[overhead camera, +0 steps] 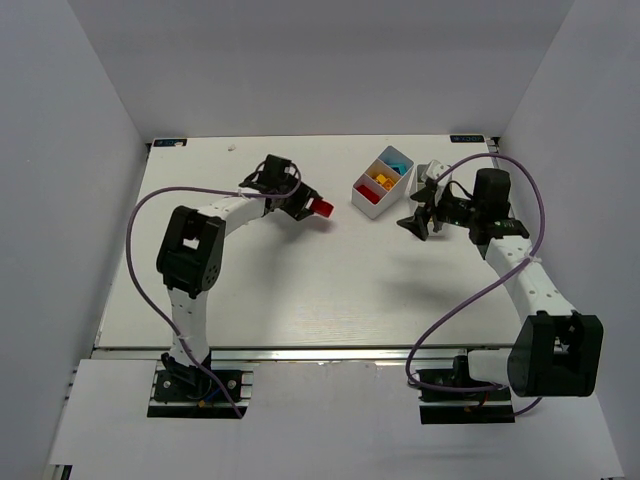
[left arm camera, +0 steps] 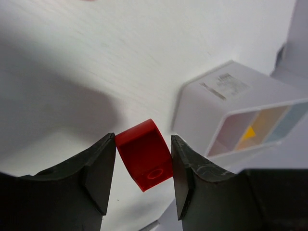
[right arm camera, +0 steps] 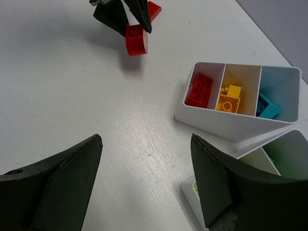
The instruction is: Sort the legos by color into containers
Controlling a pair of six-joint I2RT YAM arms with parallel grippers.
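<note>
My left gripper (overhead camera: 306, 205) (left arm camera: 143, 166) is shut on a red lego (left arm camera: 144, 155) (overhead camera: 321, 208) (right arm camera: 136, 39), which hangs a little above the table left of the containers. The nearer container (overhead camera: 367, 203) (right arm camera: 231, 126) (left arm camera: 202, 110) has three compartments holding a red lego (right arm camera: 198, 90), yellow legos (right arm camera: 229, 99) and a cyan-blue lego (right arm camera: 266, 107). A second container (overhead camera: 433, 176) (right arm camera: 269, 156) lies right beside it, with green showing inside. My right gripper (overhead camera: 424, 216) (right arm camera: 145, 144) is open and empty, hovering by that second container.
A second spot of red (right arm camera: 154, 9) shows just behind the left fingers; I cannot tell whether it is a separate brick. White walls enclose the table on the left, right and back. Purple cables loop from both arms.
</note>
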